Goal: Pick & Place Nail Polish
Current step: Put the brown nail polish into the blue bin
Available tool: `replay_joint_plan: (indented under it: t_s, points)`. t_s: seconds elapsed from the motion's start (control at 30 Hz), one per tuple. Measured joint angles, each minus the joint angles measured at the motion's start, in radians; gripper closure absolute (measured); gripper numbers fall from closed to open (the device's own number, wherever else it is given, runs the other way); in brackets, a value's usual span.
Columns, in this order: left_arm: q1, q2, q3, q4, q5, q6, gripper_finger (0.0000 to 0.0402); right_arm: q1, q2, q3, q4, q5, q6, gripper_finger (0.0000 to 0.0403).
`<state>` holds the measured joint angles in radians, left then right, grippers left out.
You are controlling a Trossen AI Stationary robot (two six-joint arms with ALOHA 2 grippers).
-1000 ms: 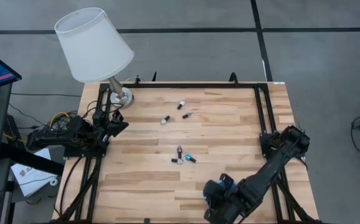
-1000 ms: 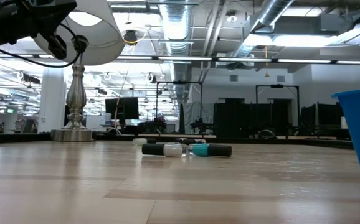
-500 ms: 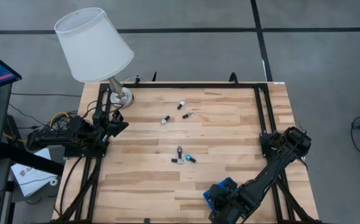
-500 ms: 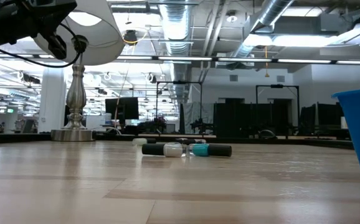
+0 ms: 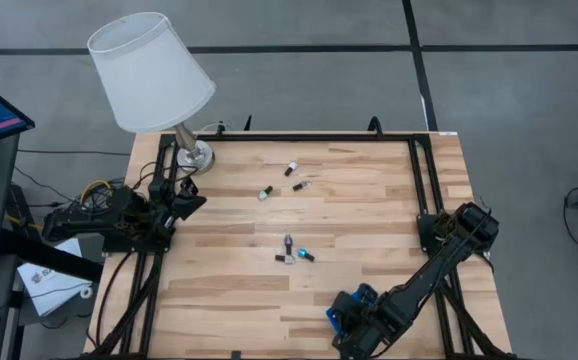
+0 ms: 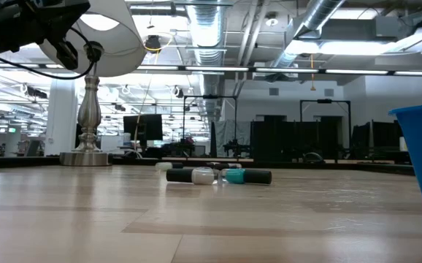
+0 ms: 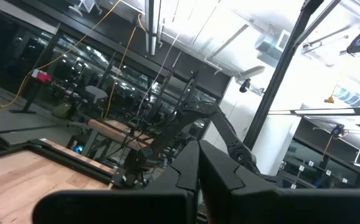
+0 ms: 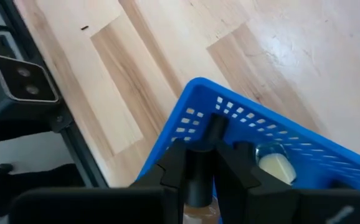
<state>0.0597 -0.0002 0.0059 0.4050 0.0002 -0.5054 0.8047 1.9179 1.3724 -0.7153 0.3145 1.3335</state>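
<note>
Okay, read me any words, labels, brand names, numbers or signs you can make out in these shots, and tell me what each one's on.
No text here can be read.
White paper on the floor beside the table's left edge: dark print, too small to read.
Nail polish bottles: any labels are too small to read.
Blue basket: no lettering visible.

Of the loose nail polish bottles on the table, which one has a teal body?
The teal bottle in the central cluster; the other loose ones look white, purple or clear.
</note>
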Motion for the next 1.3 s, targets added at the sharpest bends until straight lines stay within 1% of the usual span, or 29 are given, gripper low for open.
replay_joint_plan:
  t_s: [0.1, 0.43, 0.53, 0.63, 0.7, 0.8, 0.87, 1.3]
  points:
    - [0.000, 0.000, 0.000, 0.000, 0.000, 0.000, 0.0401, 0.000, 0.002, -0.022, 0.018, -0.001, 0.003, 0.0357]
    - [0.000, 0.000, 0.000, 0.000, 0.000, 0.000, 0.0401, 0.000, 0.002, -0.021, 0.012, 0.000, -0.002, 0.0357]
    - [0.000, 0.000, 0.000, 0.000, 0.000, 0.000, 0.0401, 0.000, 0.021, -0.022, 0.009, -0.001, 0.003, 0.0356]
    - [0.000, 0.000, 0.000, 0.000, 0.000, 0.000, 0.0401, 0.000, 0.041, -0.018, 0.031, -0.021, 0.004, 0.0356]
    - [0.000, 0.000, 0.000, 0.000, 0.000, 0.000, 0.0401, 0.000, 0.050, -0.023, 0.003, -0.031, 0.006, 0.0356]
    - [0.000, 0.000, 0.000, 0.000, 0.000, 0.000, 0.0401, -0.001, 0.061, -0.018, 0.028, -0.038, 0.011, 0.0356]
    - [0.000, 0.000, 0.000, 0.000, 0.000, 0.000, 0.0401, -0.001, 0.064, -0.022, 0.013, -0.049, 0.009, 0.0356]
    - [0.000, 0.000, 0.000, 0.000, 0.000, 0.000, 0.0401, -0.003, 0.076, -0.020, 0.024, -0.072, 0.014, 0.0320]
